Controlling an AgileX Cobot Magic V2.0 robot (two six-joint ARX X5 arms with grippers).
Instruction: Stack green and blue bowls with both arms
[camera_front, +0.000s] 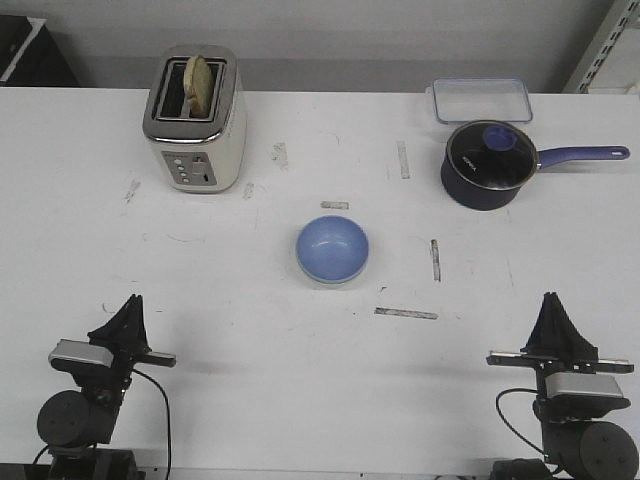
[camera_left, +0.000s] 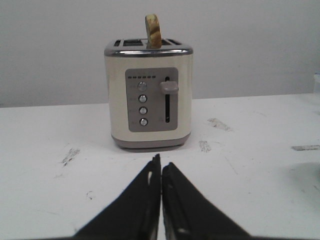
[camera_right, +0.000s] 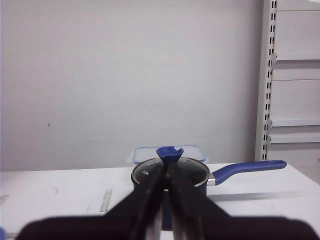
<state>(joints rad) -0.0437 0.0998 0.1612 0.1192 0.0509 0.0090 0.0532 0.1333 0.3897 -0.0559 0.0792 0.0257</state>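
The blue bowl (camera_front: 332, 248) sat near the middle of the tabletop (camera_front: 250, 380), and a thin pale green rim showed beneath its near edge, so the green bowl (camera_front: 325, 282) appeared to lie nested directly under it. Judging from that, the 2 bowls were already stacked, or very nearly so; how squarely the upper one was seated could not be told from the front view.

Both bowls looked small, rigid and smooth, probably light, with a matte finish that would give the jaws only modest friction. The sensible place to take hold would be the rim, 1 finger inside and 1 outside the wall, since the round body offers nothing else to pinch. A smooth bowl gripped this way could slip or tip if squeezed off-centre, and lifting the upper one might drag the lower one with it.

The left gripper (camera_left: 161, 172) was moving above the table at the near left corner, well apart from the bowls, its jaws pressed together with only a hairline between the tips and nothing held. It pointed toward the toaster (camera_left: 148, 95), which had a slice of bread (camera_left: 153, 31) standing in it. The right gripper (camera_right: 166, 172) sat at the near right corner, jaws likewise closed and empty, aimed at the saucepan (camera_front: 486, 165) with a clear container (camera_front: 480, 100) behind it.
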